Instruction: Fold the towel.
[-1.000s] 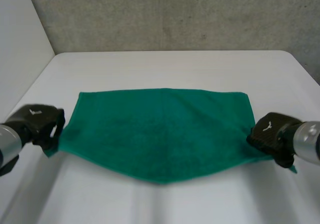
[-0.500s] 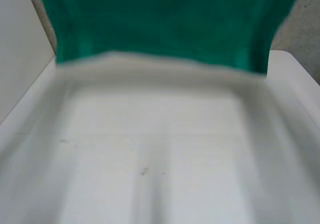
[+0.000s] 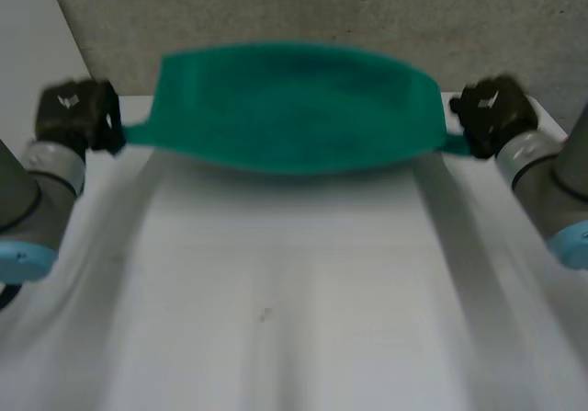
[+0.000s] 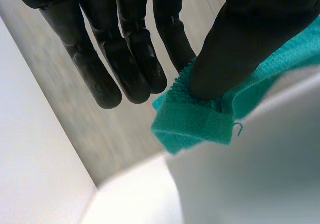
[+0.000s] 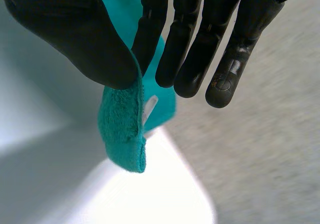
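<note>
Towel (image 3: 294, 108) held up between both hands, over the far end of the table (image 3: 294, 301)

From the head view I see the green towel spread wide, held by its two ends, its lower edge sagging in the middle; grey wall (image 3: 322, 6) behind it. Left hand (image 3: 78, 112) at the towel's left end; in its wrist view the thumb (image 4: 240, 43) pinches a hemmed corner (image 4: 195, 124) against a finger; the other fingers (image 4: 125, 58) hang straight beside the cloth. Right hand (image 3: 491, 117) at the right end; its thumb (image 5: 75, 38) and nearest finger nip the other corner (image 5: 122, 134), which hangs below the pinch; a small white label (image 5: 149, 106) shows on that corner.
</note>
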